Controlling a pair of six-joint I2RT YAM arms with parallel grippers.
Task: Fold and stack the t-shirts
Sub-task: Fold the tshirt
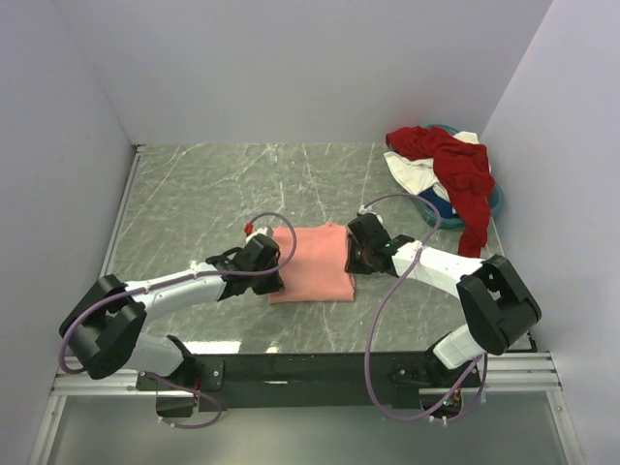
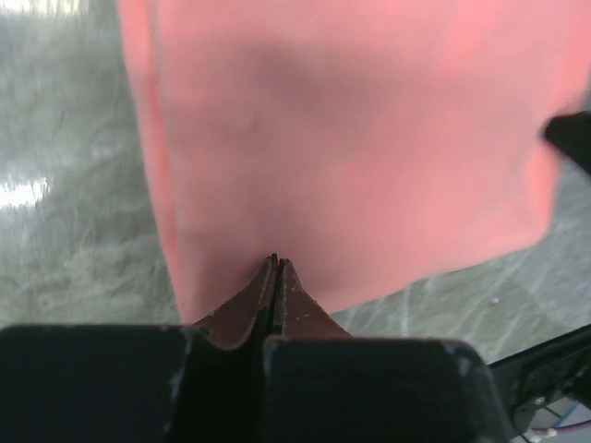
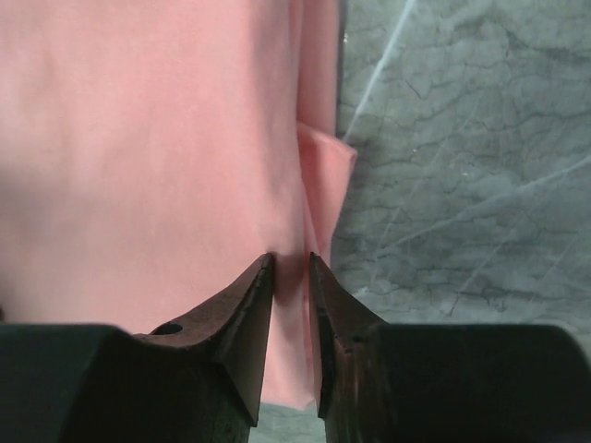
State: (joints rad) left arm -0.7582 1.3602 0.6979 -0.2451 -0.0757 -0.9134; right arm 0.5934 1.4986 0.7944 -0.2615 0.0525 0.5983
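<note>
At t-shirt (image 1: 312, 263) edges, left gripper (image 1: 278, 265), right gripper (image 1: 351, 259)

Overhead, two close-ups, same pink t-shirt (image 1: 312, 262)

Folded t-shirt (image 1: 312, 263) at mid-table (image 1: 203, 194), left gripper (image 1: 274, 279) at its left edge, right gripper (image 1: 352, 260) at its right; a heap of t-shirts (image 1: 448, 172) lies in the far right corner.

Left arm (image 1: 179, 284) and right arm (image 1: 438, 265): white links, black joint housings.
Purple cables (image 1: 368, 349) loop along each arm; a black base rail (image 1: 310, 368) carries both. Left pincer (image 2: 277, 263) and right pincer (image 3: 291, 263): dark brown tapered fingers (image 3: 245, 314) on black blocks.
</note>
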